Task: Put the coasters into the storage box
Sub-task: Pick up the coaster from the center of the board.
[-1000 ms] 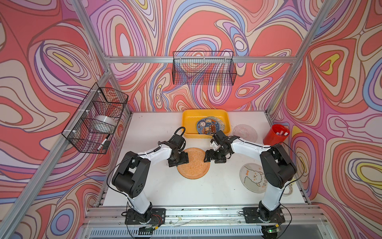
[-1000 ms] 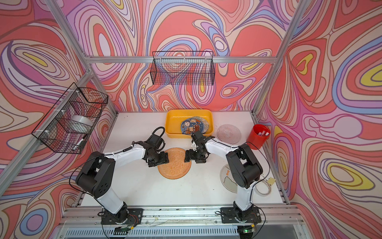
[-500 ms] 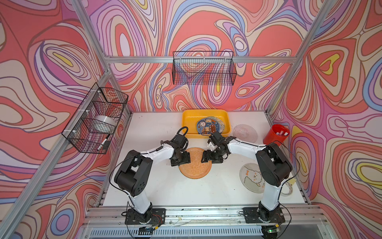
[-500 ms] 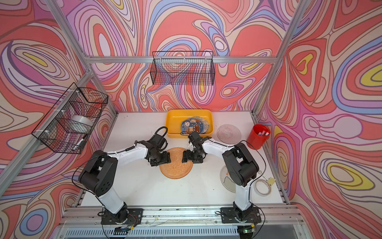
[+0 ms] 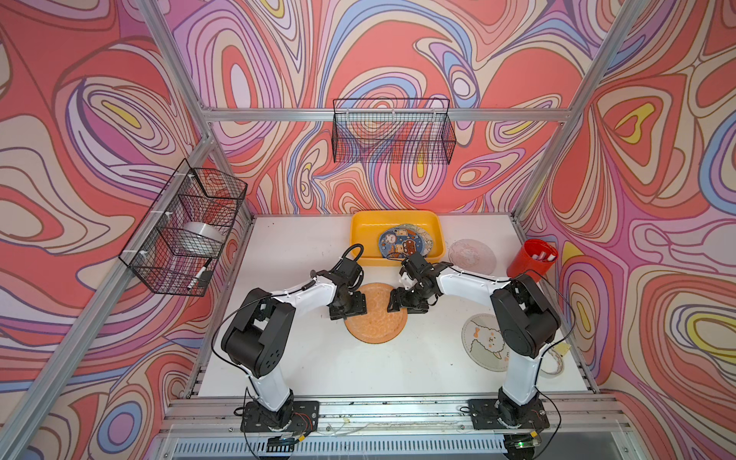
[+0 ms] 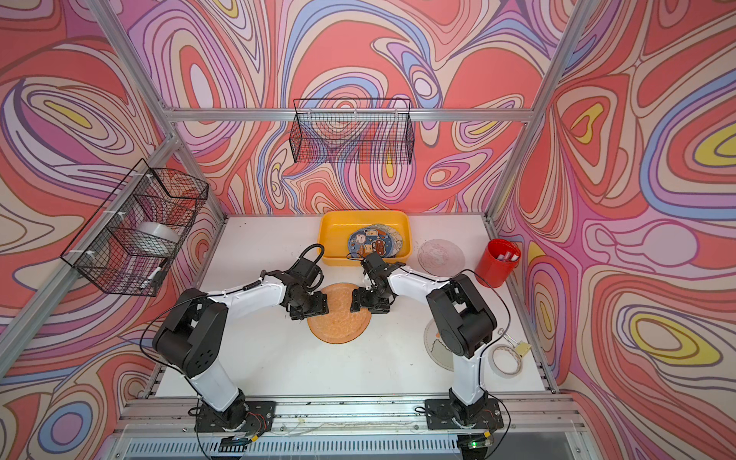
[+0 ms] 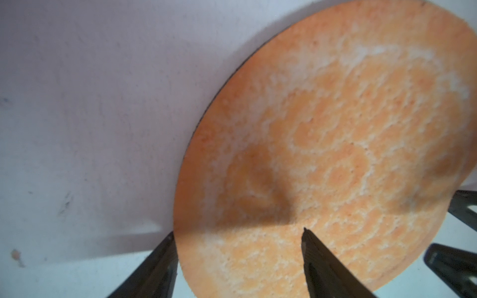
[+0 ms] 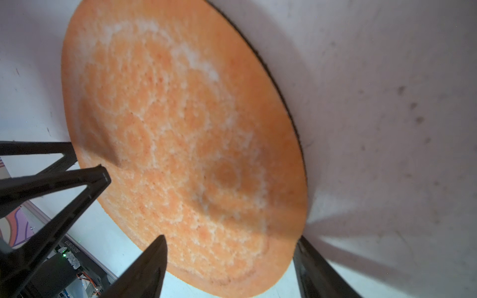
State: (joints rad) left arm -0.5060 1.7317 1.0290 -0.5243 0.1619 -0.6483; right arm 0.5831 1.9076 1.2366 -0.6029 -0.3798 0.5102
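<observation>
Top views show the orange coaster point(image 5: 374, 318) lying flat in the middle of the desk point(image 5: 318, 370), a short way in front of the storage box point(image 5: 364, 229). The box already holds a small overlapping pile of printed coasters point(image 5: 404, 243). The left gripper point(image 5: 348, 306) and right gripper point(image 5: 407, 302) sit low at opposite edges of the disc, probably because so thin a thing gives one arm little to pinch. A pale pink coaster point(image 5: 472, 257) lies beside the box, and a sheep coaster point(image 5: 486, 344) lies partly under the right arm.

Left wrist view: the left fingers point(image 7: 317, 258) stand spread. One is on bare desk just outside the rim and the other is over the orange face. They clasp nothing.

Right wrist view: the right fingers point(image 8: 149, 263) are likewise apart, straddling the near rim and empty. The other arm's fingers show across the disc. Bracing both sides should stop the coaster sliding when one edge is pried up.
</observation>
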